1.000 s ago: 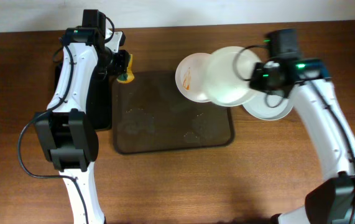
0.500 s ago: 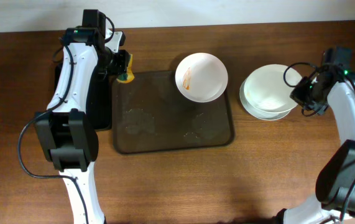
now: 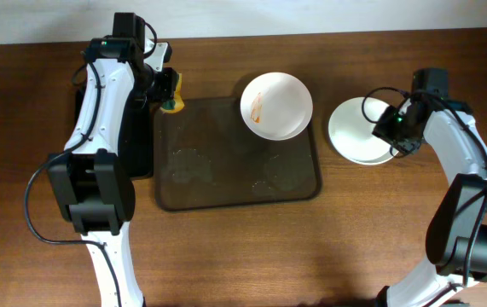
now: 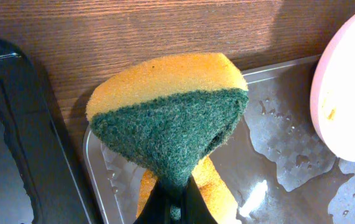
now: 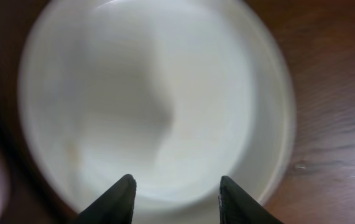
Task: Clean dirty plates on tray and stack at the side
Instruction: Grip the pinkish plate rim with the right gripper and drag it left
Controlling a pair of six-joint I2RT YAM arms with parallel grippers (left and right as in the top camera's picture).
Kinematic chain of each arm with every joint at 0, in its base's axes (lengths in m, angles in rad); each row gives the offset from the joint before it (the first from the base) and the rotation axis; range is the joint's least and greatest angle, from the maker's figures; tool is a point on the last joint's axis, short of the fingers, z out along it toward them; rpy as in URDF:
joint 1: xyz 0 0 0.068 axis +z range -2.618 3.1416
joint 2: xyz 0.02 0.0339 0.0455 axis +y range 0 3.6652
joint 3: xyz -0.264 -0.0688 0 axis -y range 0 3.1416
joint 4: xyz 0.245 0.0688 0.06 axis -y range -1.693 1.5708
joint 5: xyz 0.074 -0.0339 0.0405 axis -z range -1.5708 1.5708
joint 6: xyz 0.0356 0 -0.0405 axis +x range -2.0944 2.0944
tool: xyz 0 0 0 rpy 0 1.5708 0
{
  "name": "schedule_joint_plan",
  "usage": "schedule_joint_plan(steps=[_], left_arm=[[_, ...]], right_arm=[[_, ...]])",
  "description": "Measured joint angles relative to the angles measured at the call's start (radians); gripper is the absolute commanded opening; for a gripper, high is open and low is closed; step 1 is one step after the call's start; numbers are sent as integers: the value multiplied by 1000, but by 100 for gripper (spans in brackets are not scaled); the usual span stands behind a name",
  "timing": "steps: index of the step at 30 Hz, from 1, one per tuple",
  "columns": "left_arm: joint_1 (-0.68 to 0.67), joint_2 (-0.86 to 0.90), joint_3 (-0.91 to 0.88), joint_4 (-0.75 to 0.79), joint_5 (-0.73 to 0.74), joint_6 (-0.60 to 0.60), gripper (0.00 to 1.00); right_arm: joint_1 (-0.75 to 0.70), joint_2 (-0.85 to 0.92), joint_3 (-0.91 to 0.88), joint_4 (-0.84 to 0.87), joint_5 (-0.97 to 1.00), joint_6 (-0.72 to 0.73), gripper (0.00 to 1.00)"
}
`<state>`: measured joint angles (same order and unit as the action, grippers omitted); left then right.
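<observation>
White plates, side stack (image 3: pixel 358 136): on the counter (image 3: pixel 226 256) just right of the tray (image 3: pixel 226 192), off its rim; seemingly two deep, though blur forbids a firm count.
Soiled plate (image 3: pixel 277 107): at the tray's far right corner, lapping over the rim; orange-brown smear on its left inner face.
Right claw (image 5: pixel 176 190): spread and empty, hanging over the stack's right side.
Left claw (image 3: pixel 168 90): clenched on the sponge (image 4: pixel 171 124), yellow body with green scouring face, at the tray's far left corner, beside the black bin (image 3: pixel 141 158).
Hazard, judged: the soiled plate overhangs, so a hard scrub from the left could push it off the tray toward the stack. The wet tray also makes a pinch at the plate's rim liable to slip.
Left wrist view only: water pooled on the tray floor; the sponge's two layers; orange specks on the plate's edge.
Right wrist view only: jaws apart, nothing between.
Overhead only: both arms and all plates placed together.
</observation>
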<state>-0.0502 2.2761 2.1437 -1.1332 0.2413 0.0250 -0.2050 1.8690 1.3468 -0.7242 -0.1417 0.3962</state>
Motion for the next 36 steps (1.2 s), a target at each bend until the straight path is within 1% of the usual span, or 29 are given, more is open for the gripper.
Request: schedule_joint_plan(steps=[1,4,6,9,11,15,17,19,20,21,25,31,33,34,36], left_arm=[[0,0,0,0,0,0,1],[0,0,0,0,0,0,1],[0,0,0,0,0,0,0],[0,0,0,0,0,0,0],[0,0,0,0,0,0,1],[0,0,0,0,0,0,0],[0,0,0,0,0,0,0],[0,0,0,0,0,0,1],[0,0,0,0,0,0,1],[0,0,0,0,0,0,0],[0,0,0,0,0,0,1],[0,0,0,0,0,0,0],[0,0,0,0,0,0,1],[0,0,0,0,0,0,1],[0,0,0,0,0,0,0]], right_arm=[[8,0,8,0,-10,0,44],[123,0,68,42,-61,18,44],[211,0,76,64,-67,82,44],[338,20,77,85,-19,240,43],[393,67,77,116,21,314,44],[449,150,77,176,51,391,43],[451,176,77,190,57,409,37],[451,196,77,191,63,420,21],[451,201,77,191,65,420,9],[451,203,77,191,67,427,4],[458,203,80,158,31,403,4],[522,203,87,48,-109,320,4],[558,203,87,22,-153,287,6],[572,203,87,17,-166,278,18],[619,203,87,5,-191,259,39]])
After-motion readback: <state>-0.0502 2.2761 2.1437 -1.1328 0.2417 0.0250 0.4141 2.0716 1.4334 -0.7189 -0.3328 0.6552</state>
